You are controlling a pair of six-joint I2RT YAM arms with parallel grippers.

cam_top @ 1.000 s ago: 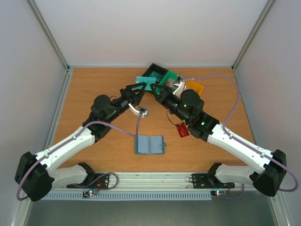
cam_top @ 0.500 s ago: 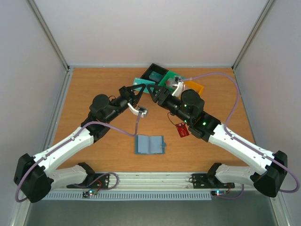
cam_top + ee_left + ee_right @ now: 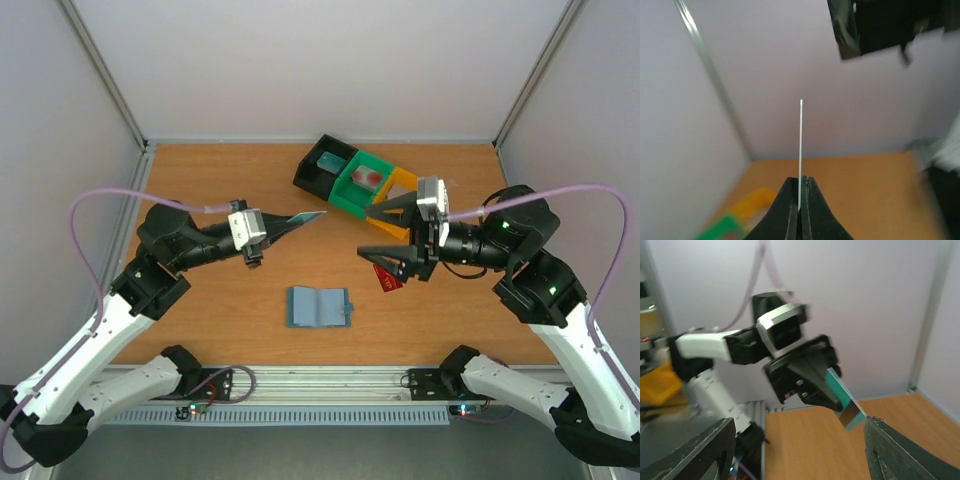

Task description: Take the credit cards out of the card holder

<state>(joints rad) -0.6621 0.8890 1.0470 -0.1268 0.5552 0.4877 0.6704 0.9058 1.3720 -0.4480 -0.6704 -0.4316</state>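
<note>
Counter [image 3: 200, 170] of orange-brown wood carries everything, with both arms raised above it and facing each other across the middle. At the far edge stands a row of bins [image 3: 362, 180], black, green and orange.

Nearer the arms, the light blue card holder [image 3: 318, 307] lies open and flat, between the two tools and touched by neither. Its pockets are too small here to say whether any card remains inside.

Up in the air, the left tool [image 3: 290, 222] is pinched closed on the teal card [image 3: 312, 215], gripping only one end so that most of the card sticks out past the fingertips. The right tool [image 3: 368, 234] has its jaws spread wide and holds nothing. It hangs over the red card [image 3: 388, 280], which lies on the counter just right of the holder.

The main risk is that narrow hold: a quick swing or a bump could pivot the thin card or let it slip out. The tools also point at one another, so a reach by either across the middle could clip the other. The red card, lying flat, may skid rather than lift if pushed.
</note>
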